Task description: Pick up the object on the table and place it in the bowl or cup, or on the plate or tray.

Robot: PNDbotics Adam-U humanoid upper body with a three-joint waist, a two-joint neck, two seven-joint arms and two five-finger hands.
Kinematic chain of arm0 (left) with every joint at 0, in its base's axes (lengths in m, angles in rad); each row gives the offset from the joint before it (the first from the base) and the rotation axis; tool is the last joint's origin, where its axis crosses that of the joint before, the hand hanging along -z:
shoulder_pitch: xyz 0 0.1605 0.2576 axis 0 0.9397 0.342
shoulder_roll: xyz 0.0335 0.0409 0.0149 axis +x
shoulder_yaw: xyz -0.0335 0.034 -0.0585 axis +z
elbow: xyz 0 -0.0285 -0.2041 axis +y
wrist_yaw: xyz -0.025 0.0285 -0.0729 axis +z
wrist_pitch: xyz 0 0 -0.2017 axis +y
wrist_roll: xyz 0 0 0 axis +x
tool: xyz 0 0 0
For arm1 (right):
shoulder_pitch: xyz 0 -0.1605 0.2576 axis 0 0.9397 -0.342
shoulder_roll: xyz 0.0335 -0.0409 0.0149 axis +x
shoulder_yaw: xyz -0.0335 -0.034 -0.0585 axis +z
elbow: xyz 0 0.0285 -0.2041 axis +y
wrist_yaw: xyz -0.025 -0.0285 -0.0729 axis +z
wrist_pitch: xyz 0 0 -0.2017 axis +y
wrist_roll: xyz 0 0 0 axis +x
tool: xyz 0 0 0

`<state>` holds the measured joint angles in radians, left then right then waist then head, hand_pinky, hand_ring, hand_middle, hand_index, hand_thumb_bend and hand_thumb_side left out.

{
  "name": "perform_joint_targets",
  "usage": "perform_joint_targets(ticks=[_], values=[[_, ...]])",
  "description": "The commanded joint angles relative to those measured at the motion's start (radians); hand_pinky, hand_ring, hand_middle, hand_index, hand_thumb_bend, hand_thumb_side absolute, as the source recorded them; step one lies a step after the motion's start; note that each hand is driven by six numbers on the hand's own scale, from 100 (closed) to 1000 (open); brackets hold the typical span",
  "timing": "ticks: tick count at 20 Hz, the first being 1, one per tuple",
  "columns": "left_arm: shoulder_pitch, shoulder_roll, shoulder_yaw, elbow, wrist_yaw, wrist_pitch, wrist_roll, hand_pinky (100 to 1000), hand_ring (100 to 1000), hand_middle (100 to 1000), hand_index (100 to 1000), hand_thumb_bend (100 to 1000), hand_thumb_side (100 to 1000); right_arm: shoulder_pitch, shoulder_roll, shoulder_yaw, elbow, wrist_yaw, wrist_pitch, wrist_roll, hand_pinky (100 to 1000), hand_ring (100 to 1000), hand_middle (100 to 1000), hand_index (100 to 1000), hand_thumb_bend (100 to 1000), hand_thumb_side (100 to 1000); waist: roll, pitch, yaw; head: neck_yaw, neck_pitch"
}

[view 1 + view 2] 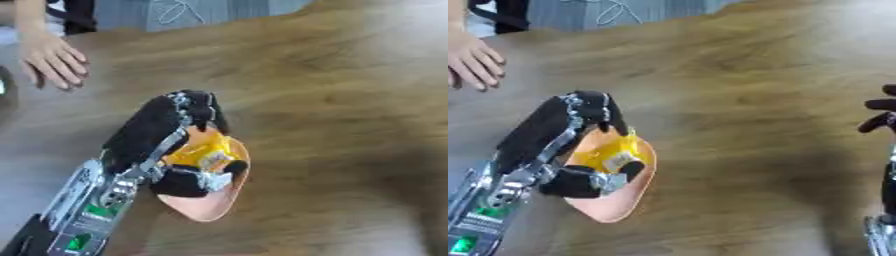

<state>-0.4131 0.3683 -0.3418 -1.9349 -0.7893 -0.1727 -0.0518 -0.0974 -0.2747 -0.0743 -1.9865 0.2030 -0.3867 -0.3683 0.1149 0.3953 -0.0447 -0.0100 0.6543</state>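
Black left hand (175, 145) curled round yellow packet (203, 152) over orange bowl (214, 202), right hand (883, 117) idle, fingers curled.

Wood-grain tabletop (350, 100), mid-brown, fills most of view, grain running diagonally, lies askew. Soft glare streaks across upper part. Darker shadow patch (429, 200) at lower right. Beyond far table edge: grey floor/surface (219, 12) w/ thin pale cord loops (619, 12). Dark obj (83, 12) at top left, can't make out. Light even, indoor, diffuse.
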Motion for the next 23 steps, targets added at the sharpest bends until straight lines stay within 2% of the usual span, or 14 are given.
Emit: perform_joint_targets(ticks=[1,9,10,11,12,13,14,15,16,17,20,23], values=[[-0.002,0.011,0.006,-0.01,-0.002,-0.016,-0.008,146,452,507,600,440,805,-0.007,-0.013,-0.001,-0.014,0.001,0.001,0.003,361,580,660,828,100,734,-0.003,-0.015,0.0,-0.009,-0.008],[0.0,0.008,0.008,-0.007,-0.01,-0.022,-0.022,140,444,502,586,450,791,-0.008,-0.013,0.0,-0.014,0.001,0.002,0.006,360,579,660,828,100,735,-0.003,-0.015,0.001,-0.009,-0.007],[-0.001,0.007,0.011,-0.01,-0.009,-0.021,-0.016,131,438,497,582,457,775,-0.007,-0.013,0.0,-0.014,0.001,0.002,0.006,360,579,660,828,100,734,-0.003,-0.015,0.001,-0.01,-0.007],[-0.001,0.007,0.017,-0.016,-0.004,-0.018,-0.001,103,421,485,574,445,715,-0.007,-0.013,0.0,-0.014,0.001,0.002,0.006,361,579,660,828,100,735,-0.003,-0.015,0.002,-0.011,-0.006],[-0.003,0.005,0.032,-0.032,0.014,-0.014,0.04,100,418,484,575,394,672,-0.006,-0.013,-0.001,-0.014,0.001,0.003,0.006,361,580,660,828,100,735,-0.002,-0.016,0.003,-0.013,-0.005],[-0.004,0.006,0.045,-0.044,0.036,-0.012,0.087,110,435,503,591,257,676,-0.006,-0.012,-0.001,-0.014,0.001,0.003,0.006,361,580,660,828,100,735,-0.002,-0.017,0.003,-0.014,-0.005],[-0.009,0.004,0.065,-0.055,0.083,-0.022,0.169,120,448,514,599,177,703,-0.004,-0.012,-0.002,-0.014,0.002,0.004,0.005,361,580,660,828,100,734,-0.002,-0.018,0.005,-0.016,-0.004],[-0.012,0.007,0.08,-0.06,0.138,-0.036,0.248,145,476,544,628,100,776,-0.003,-0.012,-0.002,-0.014,0.002,0.004,0.005,361,580,660,828,100,734,-0.001,-0.019,0.007,-0.018,-0.004],[-0.014,0.01,0.092,-0.063,0.207,-0.052,0.324,135,466,532,617,100,751,-0.001,-0.012,-0.003,-0.014,0.003,0.005,0.005,361,580,660,828,100,734,-0.001,-0.02,0.009,-0.019,-0.004],[-0.014,0.015,0.097,-0.064,0.264,-0.066,0.37,265,567,648,714,100,861,0.0,-0.012,-0.003,-0.014,0.003,0.006,0.005,360,580,660,828,100,734,-0.001,-0.021,0.01,-0.02,-0.003],[-0.005,0.016,0.099,-0.065,0.499,-0.116,0.412,428,683,768,826,100,1000,0.003,-0.012,-0.004,-0.014,0.005,0.008,0.005,361,580,660,828,100,736,-0.002,-0.023,0.012,-0.023,-0.005],[0.018,0.002,0.113,-0.065,0.749,-0.165,0.342,619,832,887,938,127,1000,0.004,-0.011,-0.005,-0.014,0.005,0.009,0.003,361,580,661,828,100,737,-0.005,-0.025,0.017,-0.024,-0.007]])
